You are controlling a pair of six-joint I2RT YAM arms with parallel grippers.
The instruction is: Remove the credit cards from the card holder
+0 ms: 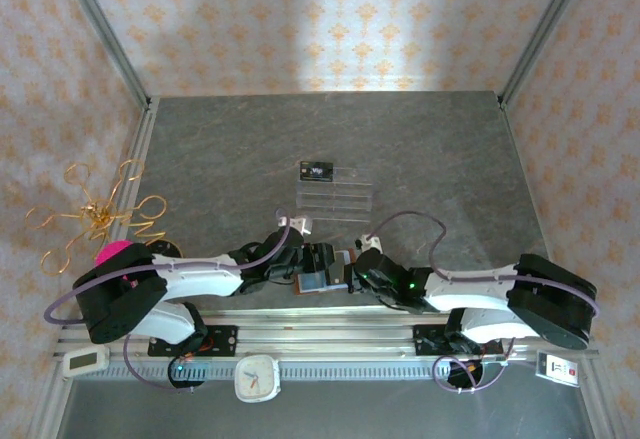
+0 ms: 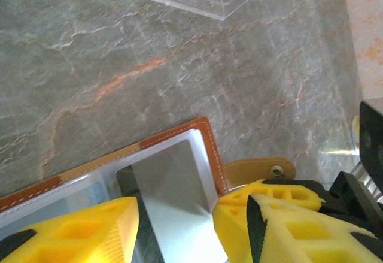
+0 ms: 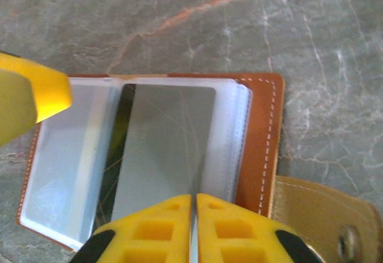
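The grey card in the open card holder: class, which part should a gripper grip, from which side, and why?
Probably its near edge, coming low from the right wrist camera's side. The card lies flat in a clear sleeve; the card holder borders its far and right sides, and the right gripper is shut at that near edge.

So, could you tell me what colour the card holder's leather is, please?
The card holder is orange-brown leather with pale stitching; the right wrist view shows it best.
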